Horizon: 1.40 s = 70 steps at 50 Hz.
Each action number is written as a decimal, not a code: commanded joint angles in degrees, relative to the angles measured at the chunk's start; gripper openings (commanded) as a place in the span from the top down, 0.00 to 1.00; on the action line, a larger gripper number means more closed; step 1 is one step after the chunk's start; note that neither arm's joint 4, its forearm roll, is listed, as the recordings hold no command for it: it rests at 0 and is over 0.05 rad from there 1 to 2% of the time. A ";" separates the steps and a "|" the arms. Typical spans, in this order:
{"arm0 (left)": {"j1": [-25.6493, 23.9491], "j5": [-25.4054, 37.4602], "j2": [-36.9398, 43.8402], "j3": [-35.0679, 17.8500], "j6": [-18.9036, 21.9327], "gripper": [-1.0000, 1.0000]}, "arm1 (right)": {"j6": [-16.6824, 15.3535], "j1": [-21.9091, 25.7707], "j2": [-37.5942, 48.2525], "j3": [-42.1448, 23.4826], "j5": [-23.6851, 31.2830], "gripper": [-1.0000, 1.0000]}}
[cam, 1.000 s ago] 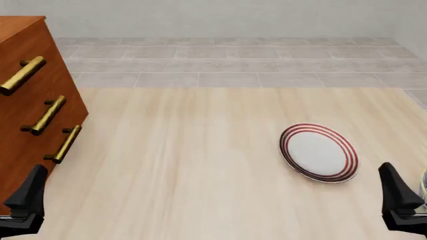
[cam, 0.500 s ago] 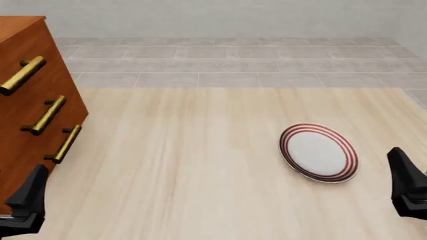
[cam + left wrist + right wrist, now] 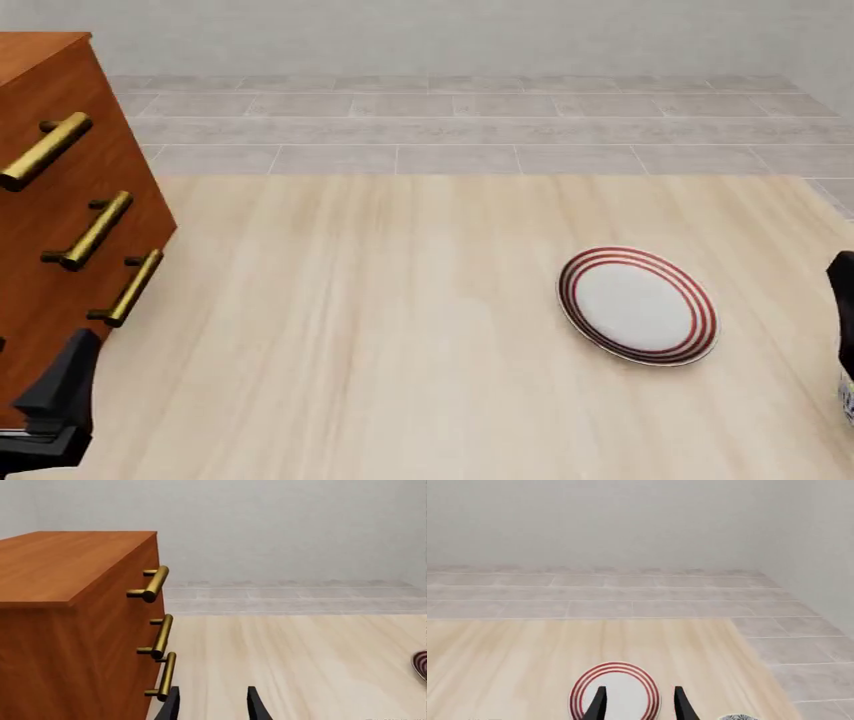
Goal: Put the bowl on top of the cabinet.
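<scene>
The reddish-brown cabinet (image 3: 67, 200) with brass bar handles stands at the table's left edge; the left wrist view shows its flat top (image 3: 73, 562). Only a sliver of the patterned bowl (image 3: 849, 396) shows at the front view's right edge, and a bit of its rim (image 3: 735, 717) appears in the right wrist view. My left gripper (image 3: 212, 707) is open and empty, low beside the cabinet's front corner. My right gripper (image 3: 638, 705) is open and empty, aimed over the plate, with the bowl off to its side. In the front view only a dark part of it (image 3: 843, 290) shows.
A white plate with red rings (image 3: 638, 305) lies on the wooden table (image 3: 387, 330) at the right of centre. Grey floor tiles lie beyond the table's far and right edges. The table's far right corner (image 3: 730, 620) shows in the right wrist view.
My right gripper has moved right and away from the camera, now nearly out of the front view. The left gripper, plate and cabinet have not moved.
</scene>
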 commanded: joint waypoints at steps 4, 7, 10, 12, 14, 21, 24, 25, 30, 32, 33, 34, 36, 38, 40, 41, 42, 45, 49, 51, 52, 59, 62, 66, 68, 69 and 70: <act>-0.41 -0.50 0.74 0.03 -0.06 0.00 | -0.34 -7.25 -0.91 -7.79 14.57 0.00; -0.57 -0.58 0.85 0.04 -0.01 0.00 | -0.43 -8.25 -2.35 -10.25 18.17 0.00; -0.60 -0.57 0.92 0.04 -0.01 0.00 | 0.17 -10.87 -2.07 -12.32 20.54 0.00; -0.67 -0.54 0.86 0.04 0.00 0.00 | 0.40 -10.92 -2.19 -13.20 21.43 0.00; -0.72 -0.64 1.04 0.04 0.07 0.00 | 0.34 -12.69 -1.29 -14.09 21.97 0.00; -0.94 -1.07 1.67 0.06 0.32 0.00 | -1.08 -15.93 1.83 -16.52 23.38 0.00; -0.89 -0.75 1.41 0.06 0.63 0.00 | -1.26 -18.20 2.58 -17.37 24.34 0.00; -0.89 -0.72 1.38 0.06 0.63 0.00 | -1.26 -18.20 2.58 -17.38 24.35 0.00; -1.00 -1.09 2.00 0.07 0.71 0.00 | -3.08 -22.57 5.27 -18.16 25.84 0.00; -1.01 -1.25 2.15 0.07 0.71 0.00 | -2.92 -22.96 5.99 -18.37 26.05 0.00; -1.01 -1.37 2.18 0.07 0.60 0.00 | -2.51 -24.60 7.23 -19.49 26.17 0.00; -1.01 -1.38 2.19 0.07 0.60 0.00 | -2.51 -24.60 7.24 -19.50 26.17 0.00; -0.82 -1.55 2.26 0.07 0.42 0.00 | -1.50 -24.47 8.13 -20.87 26.80 0.00; -0.57 -2.02 2.81 0.07 0.16 0.00 | -1.20 -25.34 10.02 -21.58 27.22 0.00; -0.62 -2.10 3.00 0.08 0.01 0.00 | -1.51 -26.17 10.30 -22.41 27.34 0.00; -0.63 -2.07 3.08 0.08 0.07 0.00 | -1.21 -26.42 10.65 -22.49 27.46 0.00; -0.67 -2.07 3.14 0.08 0.05 0.00 | -0.54 -26.91 11.18 -22.74 27.60 0.00; -0.73 -1.92 3.01 0.08 0.12 0.00 | 1.59 -26.22 12.93 -23.21 28.58 0.00; -1.09 -1.77 2.85 0.08 0.34 0.00 | -1.04 -29.47 15.35 -21.56 27.39 0.00; -1.17 -1.77 2.91 0.08 0.28 0.00 | -0.19 -29.61 15.72 -20.98 27.55 0.00; -1.20 -1.76 2.93 0.08 0.27 0.00 | -0.39 -30.38 16.50 -20.59 27.56 0.00; -1.66 -1.65 2.89 0.08 0.49 0.00 | -1.84 -33.55 21.52 -18.74 27.32 0.00; -1.78 -1.59 2.85 0.08 0.73 0.00 | -2.62 -33.42 23.49 -17.70 27.94 0.00; -1.90 -1.44 2.75 0.08 0.74 0.00 | -2.08 -33.95 23.16 -17.92 27.76 0.00; -1.86 -1.33 2.63 0.08 0.75 0.00 | -2.82 -34.62 23.36 -17.81 27.52 0.00; -1.93 -1.27 2.59 0.08 0.82 0.00 | -3.16 -34.69 23.53 -17.64 27.55 0.00; -1.96 -1.28 2.62 0.08 0.86 0.00 | -2.52 -34.75 23.84 -17.40 27.63 0.00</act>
